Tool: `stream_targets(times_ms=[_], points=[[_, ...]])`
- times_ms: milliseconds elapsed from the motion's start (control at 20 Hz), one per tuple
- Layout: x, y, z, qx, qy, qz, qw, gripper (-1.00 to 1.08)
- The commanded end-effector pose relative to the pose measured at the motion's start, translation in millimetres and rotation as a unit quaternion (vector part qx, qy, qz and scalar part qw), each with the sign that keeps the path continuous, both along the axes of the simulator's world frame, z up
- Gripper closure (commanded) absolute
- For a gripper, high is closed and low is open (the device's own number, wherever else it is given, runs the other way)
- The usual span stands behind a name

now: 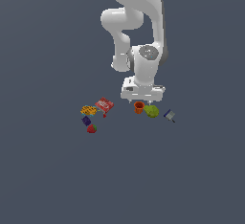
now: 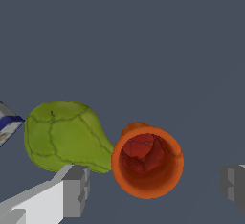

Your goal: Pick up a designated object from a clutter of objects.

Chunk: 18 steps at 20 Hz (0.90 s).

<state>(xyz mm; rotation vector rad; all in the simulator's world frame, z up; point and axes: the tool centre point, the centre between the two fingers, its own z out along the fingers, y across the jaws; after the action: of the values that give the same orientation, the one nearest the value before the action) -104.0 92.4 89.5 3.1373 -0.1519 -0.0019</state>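
Glossy white rounded arm (image 1: pixel 136 22) w/ grey joint cap, white pincer (image 2: pixel 153 187), blocky grey fingertips (image 2: pixel 76 189).

Orange cup (image 2: pixel 147 162) between open jaws, touching green fruit (image 2: pixel 64 136).

arm: white, bent at elbow, wrist pointing straight down | claw (image 2: pixel 153 184): low, jaws spread wide, gripping nothing

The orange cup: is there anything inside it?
The wrist view looks into the orange cup: a red, lumpy thing shows inside it. The green fruit touches its outside. What lies under the cup is covered.
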Motion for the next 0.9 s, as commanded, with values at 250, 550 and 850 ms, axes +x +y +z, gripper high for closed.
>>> stream_targets(times_ms=[250, 550, 850], points=[[-1.0, 0.3, -4.8, 0.0, 0.0, 0.0, 1.0, -0.92], [-2.0, 0.5, -25.7, 0.0, 0.0, 0.0, 1.0, -0.92], [-2.3, 0.5, -45.6, 0.0, 0.0, 0.0, 1.0, -0.92]])
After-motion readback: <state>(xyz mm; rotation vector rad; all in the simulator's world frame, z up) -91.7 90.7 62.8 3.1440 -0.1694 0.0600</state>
